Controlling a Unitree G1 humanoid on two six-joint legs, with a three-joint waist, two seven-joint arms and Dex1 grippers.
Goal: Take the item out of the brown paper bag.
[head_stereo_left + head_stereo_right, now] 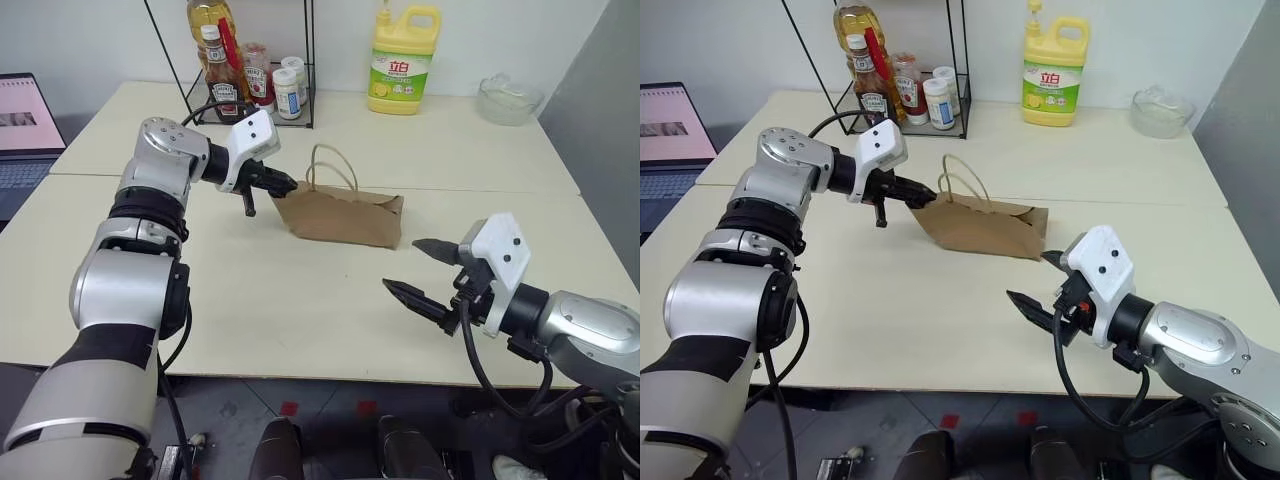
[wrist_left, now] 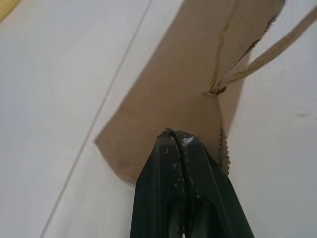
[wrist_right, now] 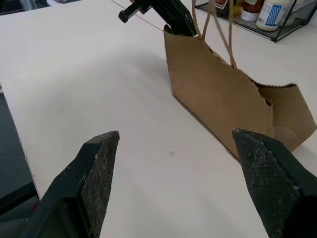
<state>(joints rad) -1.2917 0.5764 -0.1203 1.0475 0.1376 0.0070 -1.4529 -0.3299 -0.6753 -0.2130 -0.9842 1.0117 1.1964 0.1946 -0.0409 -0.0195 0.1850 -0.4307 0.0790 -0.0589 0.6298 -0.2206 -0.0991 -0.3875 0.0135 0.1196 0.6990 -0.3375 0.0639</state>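
Brown paper bag (image 1: 340, 216) pinched by left gripper (image 1: 290, 185).

My 2 black-fingered grippers, left gripper (image 1: 284, 186) and right gripper (image 1: 420, 270), have white casings. The brown paper bag (image 1: 345, 217) has tan handles. The table (image 1: 300, 310) is cream. A yellow jug (image 1: 402, 59) wears a green label.

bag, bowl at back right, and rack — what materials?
Creased brown bag: matte kraft paper, going by folds and a serrated rim. Clear bowl: glossy and see-through, glass or plastic, can't tell which. Thin black rack: probably painted metal wire.
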